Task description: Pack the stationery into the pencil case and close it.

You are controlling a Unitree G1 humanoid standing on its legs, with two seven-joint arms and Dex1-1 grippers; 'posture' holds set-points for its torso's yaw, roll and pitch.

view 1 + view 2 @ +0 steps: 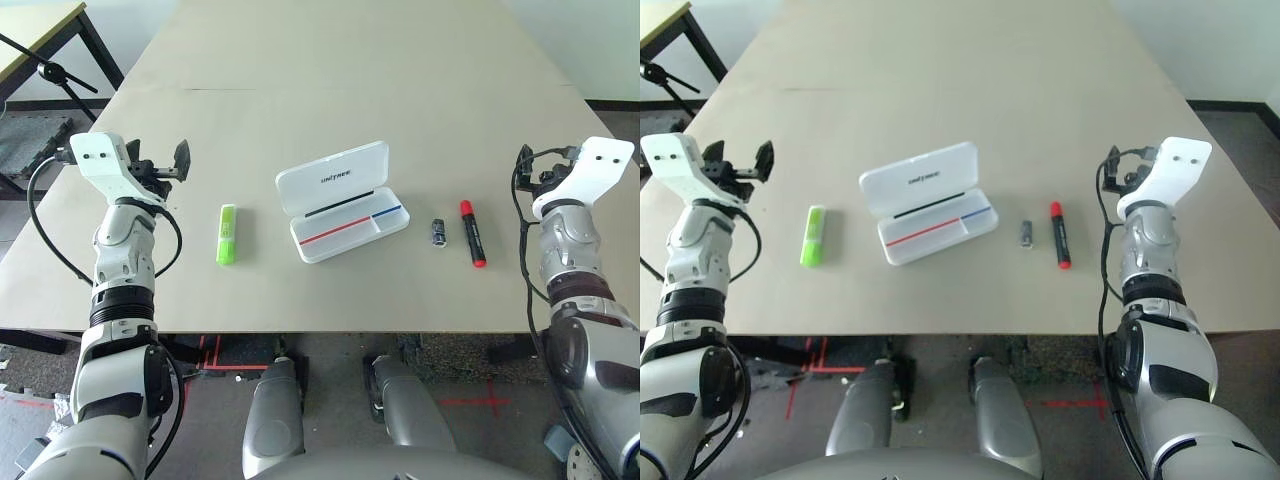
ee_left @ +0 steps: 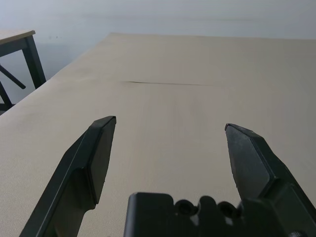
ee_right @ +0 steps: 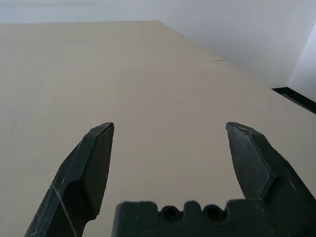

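Two pens, highlighter (image 1: 228, 234) and marker (image 1: 472, 233), lie lengthwise front-to-back

arms: silver jointed forearms, black bands | wrists: white angular covers, 2 dark screws each | cables: black loops | fingers (image 2: 84, 168): black, tapered

Probably lab: bare beige table (image 1: 400, 80), red tape crosses on floor (image 1: 487, 402).

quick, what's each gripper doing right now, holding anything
Left gripper: open, holding nothing, above the bare table.
Right gripper: open, holding nothing, also over bare table.
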